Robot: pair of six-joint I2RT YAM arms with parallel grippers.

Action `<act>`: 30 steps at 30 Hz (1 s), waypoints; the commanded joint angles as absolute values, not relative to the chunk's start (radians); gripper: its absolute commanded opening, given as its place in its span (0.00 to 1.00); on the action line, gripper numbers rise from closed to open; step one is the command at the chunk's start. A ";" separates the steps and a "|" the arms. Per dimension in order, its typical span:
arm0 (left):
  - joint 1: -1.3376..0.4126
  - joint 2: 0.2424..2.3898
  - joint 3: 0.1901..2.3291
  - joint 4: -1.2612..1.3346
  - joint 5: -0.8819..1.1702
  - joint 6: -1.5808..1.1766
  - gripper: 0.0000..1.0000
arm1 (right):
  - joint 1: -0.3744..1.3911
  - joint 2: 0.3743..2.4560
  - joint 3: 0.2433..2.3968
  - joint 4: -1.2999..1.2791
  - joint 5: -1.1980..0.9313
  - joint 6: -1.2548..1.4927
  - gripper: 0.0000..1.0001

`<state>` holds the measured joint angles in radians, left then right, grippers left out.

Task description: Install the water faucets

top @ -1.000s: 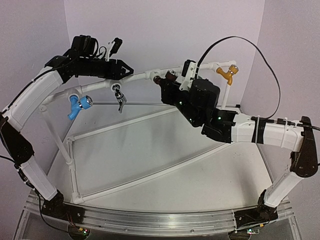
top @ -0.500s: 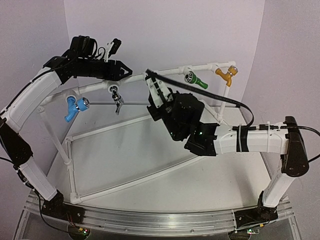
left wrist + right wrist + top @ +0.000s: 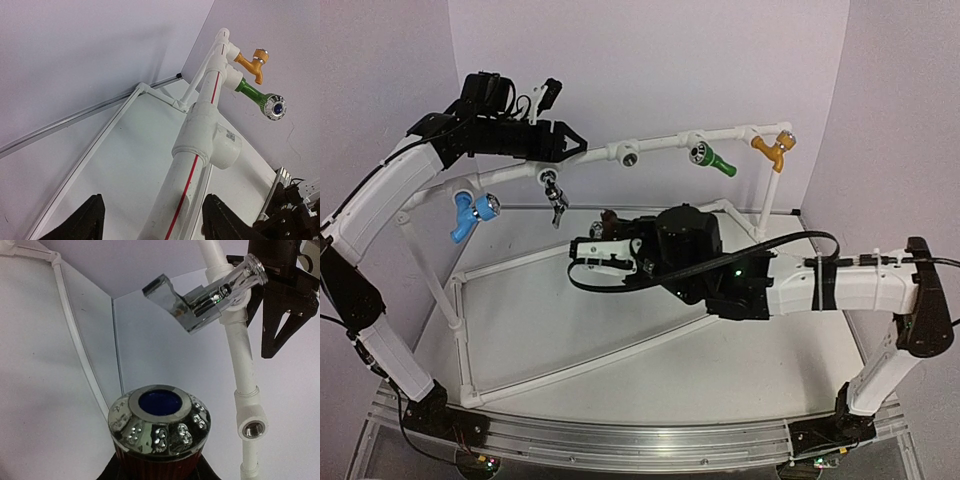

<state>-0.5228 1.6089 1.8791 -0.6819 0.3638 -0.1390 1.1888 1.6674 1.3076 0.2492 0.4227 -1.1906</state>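
Note:
My right gripper [image 3: 607,229] is shut on the dark brown faucet [image 3: 610,217], out in front of the white pipe frame. In the right wrist view the faucet's silvery cap with a blue centre [image 3: 159,422] rises from the right gripper [image 3: 157,471]. An empty tee fitting [image 3: 625,155] sits on the top pipe; its threaded hole [image 3: 252,428] faces forward. My left gripper [image 3: 574,144] is open, its fingers [image 3: 90,220] apart on either side of the top pipe [image 3: 187,195]. On the frame are blue [image 3: 475,210], chrome [image 3: 557,195], green [image 3: 712,158] and orange [image 3: 775,148] faucets.
The white pipe frame [image 3: 550,255] spans the table, with low rails and upright posts. A black cable [image 3: 800,240] loops off the right arm. Purple walls close in behind and at both sides. In the left wrist view the green [image 3: 260,97] and orange [image 3: 252,62] faucets lie further along the pipe.
The right arm has swung down and left away from the top pipe, carrying the dark brown faucet. The left gripper's jaws have stayed open around the pipe.

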 commanded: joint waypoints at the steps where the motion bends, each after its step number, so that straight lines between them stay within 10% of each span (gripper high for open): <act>1: -0.528 1.642 1.902 -0.898 0.385 -0.182 0.75 | 1.158 1.472 1.263 0.190 0.351 -1.214 0.00; 10: -0.526 1.659 1.964 -0.930 0.364 -0.215 0.84 | 1.145 1.472 1.198 0.391 0.427 -1.678 0.00; 30: -0.523 1.725 1.961 -0.996 0.405 -0.128 0.80 | 1.071 1.584 1.320 0.486 0.382 -1.653 0.00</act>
<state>-0.5159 1.6836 2.0198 -0.8788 0.3777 -0.1609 1.0870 1.5804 1.2529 0.4033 0.4009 -1.6907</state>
